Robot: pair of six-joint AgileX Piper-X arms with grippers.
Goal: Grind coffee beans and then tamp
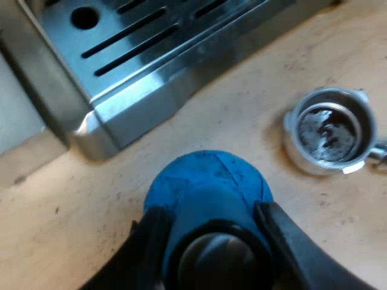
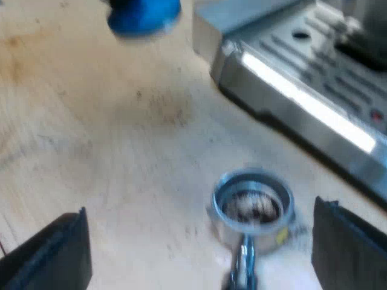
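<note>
Tamper (image 1: 205, 178) is blue, and my left gripper (image 1: 207, 211) pinches it from both sides, close to the espresso machine (image 1: 139, 66). The metal holder (image 1: 291, 136) lies loose on the wooden table (image 1: 60, 229), well apart from the tamper, with lumpy coffee (image 1: 326, 130) in its cup. My right gripper (image 2: 199, 232) hangs over the holder with its fingers spread wide, touching nothing.

I think the push-down comes next, and it could go badly. Nothing holds the holder. If the tamper comes down crooked or on the rim, the holder could tip or slide, and coffee would spill. The coffee looks heaped on one side, so it could pack uneven. The tamper is round and smooth, so it might slip in the pinch when pressed hard. The right gripper should grab the handle (image 2: 244, 272) first.
</note>
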